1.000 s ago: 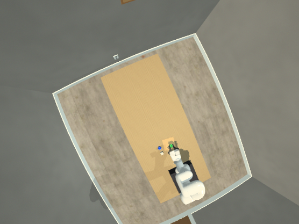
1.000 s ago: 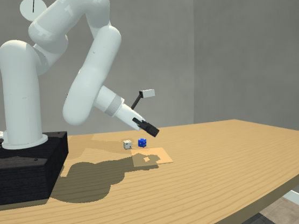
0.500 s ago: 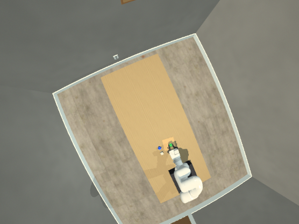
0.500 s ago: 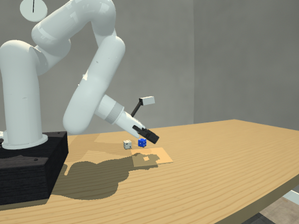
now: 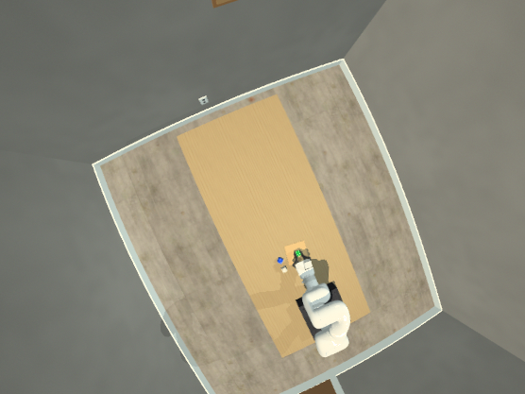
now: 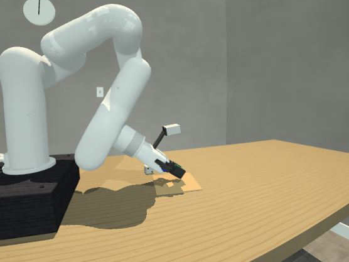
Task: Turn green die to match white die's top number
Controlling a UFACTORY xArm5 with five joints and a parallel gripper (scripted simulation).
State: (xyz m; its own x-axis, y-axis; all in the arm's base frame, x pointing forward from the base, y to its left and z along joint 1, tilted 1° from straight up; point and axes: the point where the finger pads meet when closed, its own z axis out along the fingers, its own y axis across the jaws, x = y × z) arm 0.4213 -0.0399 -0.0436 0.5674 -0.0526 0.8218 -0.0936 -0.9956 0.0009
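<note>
Three small dice are showing in the top view, and going from left to right the first is the blue cube-shaped die (image 5: 279, 260), which is lying on the long pale wooden table (image 5: 245, 171) just off the left edge of the thin tan rectangular mat (image 5: 291, 248). Just beside it, a little nearer the arm's base, the white cube-shaped die (image 5: 284, 269) is sitting on the bare wood; in the exterior view this white die (image 6: 148, 169) is peeking out from behind the wrist, and its pips are too small to read. Next the green cube-shaped die (image 5: 297, 254) is appearing over the mat, caught between the black fingers of the gripper (image 5: 299, 256). From the side the gripper (image 6: 177, 169) is pointing forward and slightly down, its jaws partly closed and clamping the green die (image 6: 177, 165), of which only a thin green sliver is showing between the black fingers (image 6: 179, 172). Whether the die is touching the mat (image 6: 191, 184) or hanging just above it cannot be told. Further right in the top view the white jointed arm (image 5: 330, 322) is folding back onto its black block-shaped base (image 5: 336, 290), which is standing at the near end of the table (image 6: 267, 183)
</note>
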